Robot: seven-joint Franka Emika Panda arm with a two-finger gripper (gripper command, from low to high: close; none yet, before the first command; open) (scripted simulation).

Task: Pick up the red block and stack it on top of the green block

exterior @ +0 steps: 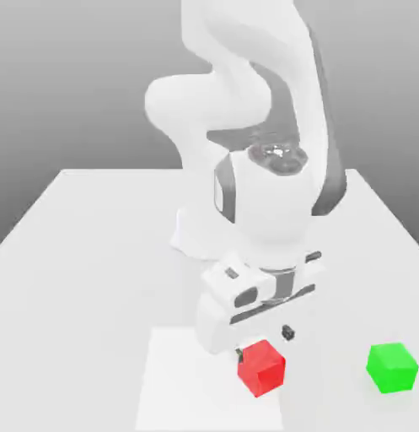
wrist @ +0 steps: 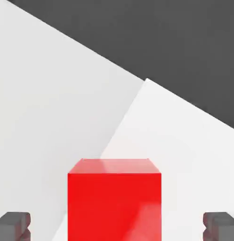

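Both fingertips (wrist: 216, 228) of pincer (wrist: 117, 228) spread wide, apart from red block (wrist: 114, 204) between them.

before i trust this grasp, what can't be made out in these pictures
- Underside of the red block: cut off by the hand view's edge.
- Far sides of the green block: turned away in the exterior view.
- Front edge of the table: cut off by the exterior view's edge.
- Part of the arm's base: hidden behind the arm in the exterior view.
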